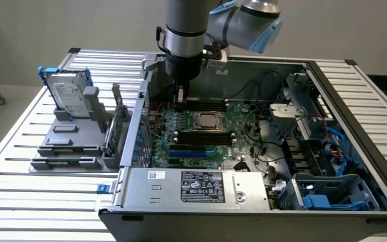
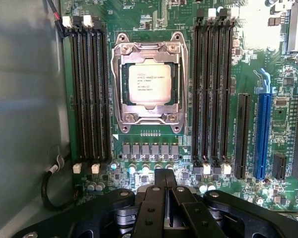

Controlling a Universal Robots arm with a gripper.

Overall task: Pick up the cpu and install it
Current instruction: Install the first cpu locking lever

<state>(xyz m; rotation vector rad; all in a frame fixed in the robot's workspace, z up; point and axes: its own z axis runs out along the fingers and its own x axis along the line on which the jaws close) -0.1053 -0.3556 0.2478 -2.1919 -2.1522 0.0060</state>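
Cpu point(image 2: 150, 84): seated in the metal-framed socket point(image 2: 149, 124) of the green board point(image 2: 283, 79).
Gripper point(image 2: 165, 191): closed, empty, held above the board.

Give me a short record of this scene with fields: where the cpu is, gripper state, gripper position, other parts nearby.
cpu: cpu lies in the metal-framed socket of the green board
gripper state: gripper shut, holds nothing
gripper position: above the board, apart from the cpu, inside the open computer case
nearby: hard drive stands in a grey holder at the exterior view's left
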